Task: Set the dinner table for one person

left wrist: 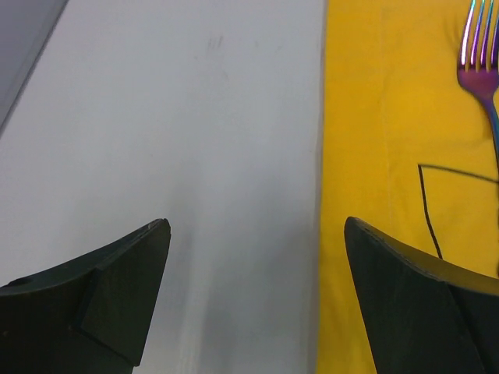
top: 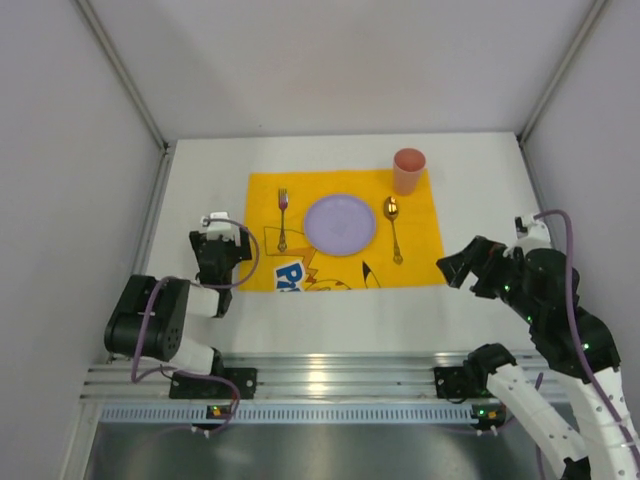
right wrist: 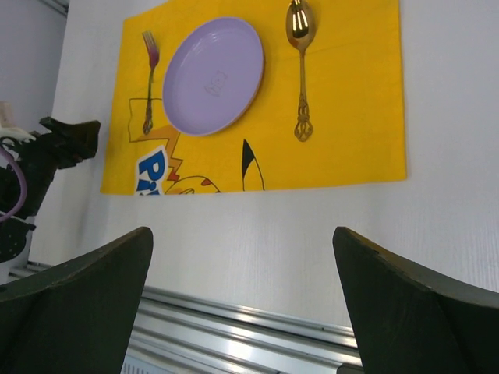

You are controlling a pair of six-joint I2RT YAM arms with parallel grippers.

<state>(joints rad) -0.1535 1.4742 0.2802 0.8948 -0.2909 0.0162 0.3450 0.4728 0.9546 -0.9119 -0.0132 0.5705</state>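
The dinner table is seen as a broad, flat, matte-white surface edged with aluminium rail, spread beneath and around the yellow mat. A purple plate, fork, gold spoon and pink cup are laid on the mat. The left gripper is held spread and empty over the mat's left edge. The right gripper, likewise parted and empty, is held off the mat's near right corner.

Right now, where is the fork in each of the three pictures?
Top external: the fork lies on the yellow mat, left of the purple plate, tines pointing up the picture.
Left wrist: only its tines and neck show, in the top right corner.
Right wrist: upper left, just left of the plate.
Shared landmark: the yellow mat, under the fork in all three views.
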